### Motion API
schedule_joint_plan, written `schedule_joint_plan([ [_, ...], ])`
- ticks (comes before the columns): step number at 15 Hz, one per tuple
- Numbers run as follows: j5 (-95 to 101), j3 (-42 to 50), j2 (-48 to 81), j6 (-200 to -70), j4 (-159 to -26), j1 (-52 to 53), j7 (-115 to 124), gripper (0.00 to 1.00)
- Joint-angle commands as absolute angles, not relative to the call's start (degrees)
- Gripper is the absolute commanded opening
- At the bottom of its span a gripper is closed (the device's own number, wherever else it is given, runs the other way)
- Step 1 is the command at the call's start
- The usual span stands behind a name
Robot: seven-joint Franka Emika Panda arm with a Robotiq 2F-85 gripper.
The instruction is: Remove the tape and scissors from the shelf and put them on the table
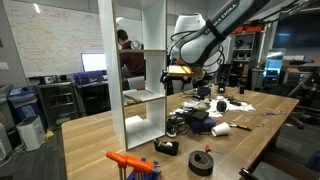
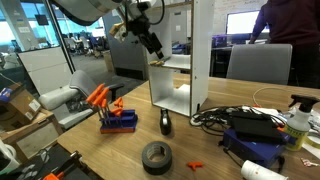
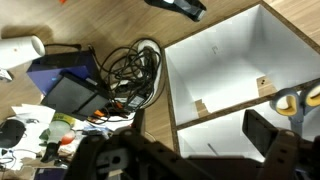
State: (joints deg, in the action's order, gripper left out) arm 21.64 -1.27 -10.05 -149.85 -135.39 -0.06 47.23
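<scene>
The tape (image 1: 201, 162) is a thick black roll lying flat on the wooden table (image 1: 100, 135), in front of the shelf; it also shows in an exterior view (image 2: 156, 157). The tall white shelf (image 1: 140, 60) stands on the table and shows in both exterior views (image 2: 195, 60). My gripper (image 1: 178, 75) hangs at the shelf's open front, at its upper compartments (image 2: 153, 48). In the wrist view its fingers (image 3: 200, 135) are wide apart and empty. A yellow-and-gray-handled loop, apparently the scissors (image 3: 294, 100), lies on a shelf board at the right edge of the wrist view.
A flatter black object (image 1: 167, 146) and an orange-and-black tool (image 1: 135, 162) lie near the tape. A tangle of black cables (image 3: 130, 70) and a blue box (image 2: 255, 150) sit beside the shelf. A small orange bit (image 2: 195, 164) lies by the tape.
</scene>
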Motion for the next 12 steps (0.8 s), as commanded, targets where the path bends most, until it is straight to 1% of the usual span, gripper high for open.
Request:
schedule_joint_plan([
  [1, 23.3, -3.8, -8.7, -151.0, -131.8, -1.4, 43.3, 1.00],
  [8, 23.4, -6.7, -2.3, -153.7, -124.7, 0.3, 35.2, 1.00],
  [12, 24.5, -6.3, 2.9, -155.4, -120.4, 1.7, 32.1, 1.00],
])
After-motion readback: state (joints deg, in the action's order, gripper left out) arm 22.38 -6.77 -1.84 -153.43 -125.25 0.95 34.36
